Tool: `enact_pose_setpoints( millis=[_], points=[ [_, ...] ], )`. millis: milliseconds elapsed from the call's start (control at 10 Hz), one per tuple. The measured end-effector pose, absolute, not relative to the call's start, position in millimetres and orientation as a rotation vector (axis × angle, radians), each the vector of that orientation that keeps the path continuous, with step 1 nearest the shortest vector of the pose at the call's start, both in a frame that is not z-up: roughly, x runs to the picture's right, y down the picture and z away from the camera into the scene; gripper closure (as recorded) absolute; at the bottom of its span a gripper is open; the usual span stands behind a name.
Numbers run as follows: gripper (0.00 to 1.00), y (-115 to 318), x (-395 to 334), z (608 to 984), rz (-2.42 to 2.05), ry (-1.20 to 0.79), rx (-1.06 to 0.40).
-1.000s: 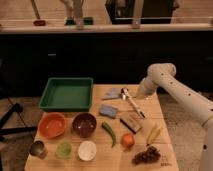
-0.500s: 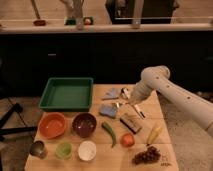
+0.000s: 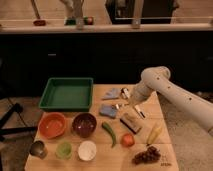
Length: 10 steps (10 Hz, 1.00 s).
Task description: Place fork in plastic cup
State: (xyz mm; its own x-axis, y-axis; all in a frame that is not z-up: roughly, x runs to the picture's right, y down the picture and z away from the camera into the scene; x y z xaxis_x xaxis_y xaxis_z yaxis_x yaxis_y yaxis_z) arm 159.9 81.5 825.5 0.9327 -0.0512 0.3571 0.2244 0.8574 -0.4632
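Observation:
The fork (image 3: 119,106) shows as a small pale silvery piece held above the wooden table, beside a blue cloth (image 3: 108,111). My gripper (image 3: 126,96) holds it, at the end of the white arm (image 3: 155,80) that reaches in from the right. The longer white-and-black-handled utensil (image 3: 138,110) lies right of the fork. The plastic cup (image 3: 63,149), pale green, stands at the table's front left, between a shiny metal cup (image 3: 38,148) and a white cup (image 3: 87,150), far from the gripper.
A green tray (image 3: 66,93) sits at the back left. An orange bowl (image 3: 51,125) and a dark bowl (image 3: 84,124) stand behind the cups. A green pepper (image 3: 109,133), tomato (image 3: 128,140), brush (image 3: 131,122), banana (image 3: 154,133) and grapes (image 3: 147,155) lie front right.
The arm has swung left, bringing the gripper from the table's right side to just over the utensils. The objects on the table have not moved.

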Motion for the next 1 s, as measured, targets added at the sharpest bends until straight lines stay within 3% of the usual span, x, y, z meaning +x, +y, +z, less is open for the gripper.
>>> enact_pose_setpoints(
  millis=[600, 1000],
  points=[
    [1.0, 79, 156, 822, -0.182, -0.347, -0.505],
    [1.0, 67, 79, 789, -0.387, -0.403, -0.443]
  ],
)
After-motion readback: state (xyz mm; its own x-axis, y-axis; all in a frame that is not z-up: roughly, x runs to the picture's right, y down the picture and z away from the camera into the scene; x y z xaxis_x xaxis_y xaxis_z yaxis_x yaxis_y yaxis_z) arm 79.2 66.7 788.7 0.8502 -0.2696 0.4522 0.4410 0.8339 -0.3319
